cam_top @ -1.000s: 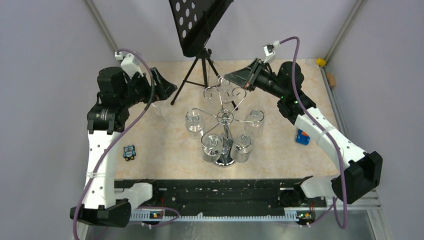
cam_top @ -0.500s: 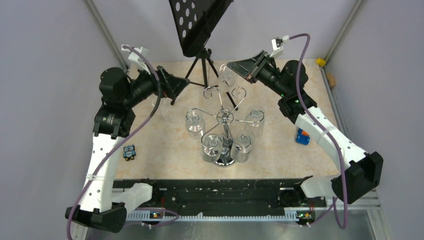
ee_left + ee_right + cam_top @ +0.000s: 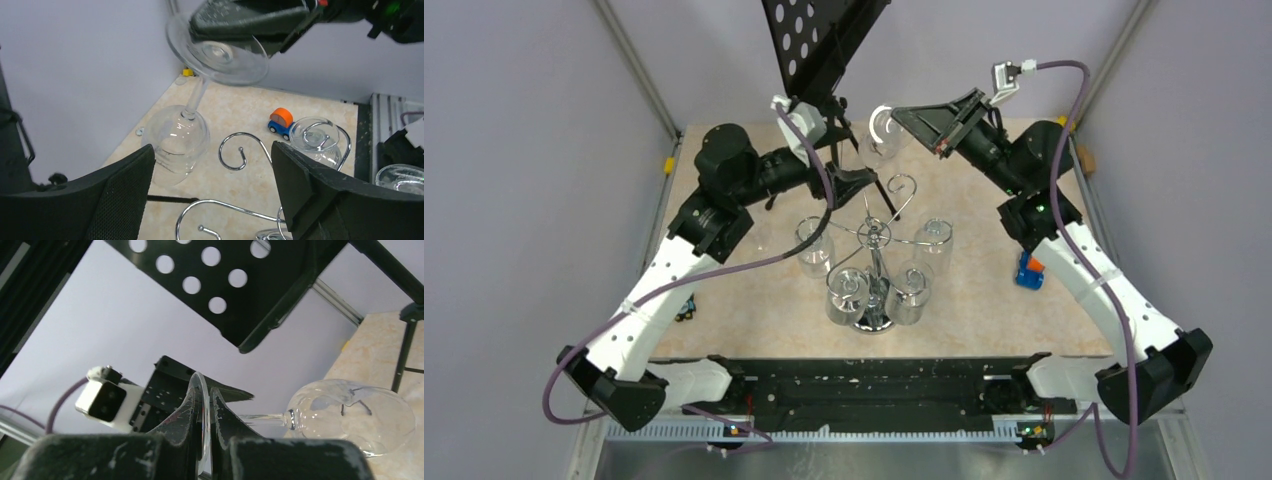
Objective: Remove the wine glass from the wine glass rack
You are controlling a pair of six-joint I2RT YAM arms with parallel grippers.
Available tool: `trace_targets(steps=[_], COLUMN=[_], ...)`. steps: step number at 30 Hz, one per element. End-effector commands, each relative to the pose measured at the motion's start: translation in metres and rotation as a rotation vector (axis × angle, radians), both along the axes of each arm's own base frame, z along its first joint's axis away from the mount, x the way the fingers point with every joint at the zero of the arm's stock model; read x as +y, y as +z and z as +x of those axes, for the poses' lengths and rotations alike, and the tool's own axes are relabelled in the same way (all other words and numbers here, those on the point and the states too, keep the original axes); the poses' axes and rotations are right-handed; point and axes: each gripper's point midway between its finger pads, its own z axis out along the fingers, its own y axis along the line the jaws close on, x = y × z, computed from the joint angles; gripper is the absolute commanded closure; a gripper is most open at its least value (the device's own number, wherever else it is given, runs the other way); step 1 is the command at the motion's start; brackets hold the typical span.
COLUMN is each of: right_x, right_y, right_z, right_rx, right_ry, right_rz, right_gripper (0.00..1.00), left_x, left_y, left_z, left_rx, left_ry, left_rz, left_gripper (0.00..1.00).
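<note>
Clear wine glass (image 3: 350,415), foot pinched between right jaws.

walls (image 3: 514,150): plain lilac | tabletop (image 3: 764,320): beige, marbled | rear: black perforated music stand (image 3: 819,45)

Left tool (image 3: 212,152) spread, right tool (image 3: 204,387) clamped

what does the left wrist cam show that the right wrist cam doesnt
Left wrist only: the toy car, the rack with curled wire arms, and a second glass hanging on it. Both: the music stand, the wine glass, pinched by its foot in the right pincer, and the table.
</note>
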Motion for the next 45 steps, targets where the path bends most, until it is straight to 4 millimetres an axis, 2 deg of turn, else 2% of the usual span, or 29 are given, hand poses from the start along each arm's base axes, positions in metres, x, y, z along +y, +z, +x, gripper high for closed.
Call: trace_targets(steps=[1, 6, 8, 12, 20, 25, 29, 30, 32, 35, 36, 41, 42, 45], right_x=[-0.021, -0.024, -0.023, -0.022, -0.02, -0.018, -0.017, -0.017, -0.017, -0.017, -0.017, -0.02, -0.021, -0.028], right_y=[0.075, 0.079, 0.079, 0.078, 0.071, 0.067, 0.065, 0.065, 0.064, 0.064, 0.064, 0.059, 0.058, 0.057], right_z=[-0.049, -0.057, -0.06, -0.063, -0.06, -0.057, -0.056, -0.055, -0.055, -0.054, -0.054, -0.045, -0.044, -0.045], right_rx=[-0.171, -0.181, -0.184, -0.178, -0.151, -0.14, -0.136, -0.135, -0.134, -0.129, -0.128, -0.129, -0.141, -0.189], right_ry=[0.036, 0.044, 0.053, 0.075, 0.08, 0.08, 0.081, 0.081, 0.081, 0.078, 0.075, 0.022, 0.009, -0.05], right_rz=[0.108, 0.104, 0.103, 0.106, 0.095, 0.084, 0.084, 0.084, 0.084, 0.083, 0.082, 0.059, 0.048, 0.01], right_gripper=[1.0, 1.0, 1.0, 1.0, 1.0, 1.0, 1.0, 1.0, 1.0, 1.0, 0.96, 0.49, 0.42, 0.32], left_x=[-0.016, -0.032, -0.042, -0.053, -0.064, -0.063, -0.066, -0.067, -0.068, -0.067, -0.067, -0.063, -0.062, -0.058], left_y=[0.039, 0.054, 0.054, 0.058, 0.057, 0.06, 0.061, 0.06, 0.059, 0.061, 0.063, 0.077, 0.079, 0.089], left_z=[-0.013, -0.013, -0.016, -0.008, -0.014, -0.019, -0.021, -0.021, -0.02, -0.019, -0.02, -0.022, -0.022, -0.02], left_rx=[-0.431, -0.528, -0.545, -0.575, -0.578, -0.587, -0.59, -0.589, -0.591, -0.6, -0.605, -0.641, -0.642, -0.639], left_ry=[-0.083, -0.144, -0.195, -0.194, -0.26, -0.271, -0.284, -0.286, -0.284, -0.274, -0.273, -0.244, -0.234, -0.2], left_rz=[0.037, -0.001, -0.003, -0.016, -0.031, -0.048, -0.052, -0.05, -0.047, -0.049, -0.052, -0.096, -0.107, -0.158], left_gripper=[0.11, 0.11, 0.12, 0.19, 0.5, 0.62, 0.77, 0.82, 0.99, 1.0, 1.0, 1.0, 1.0, 1.0])
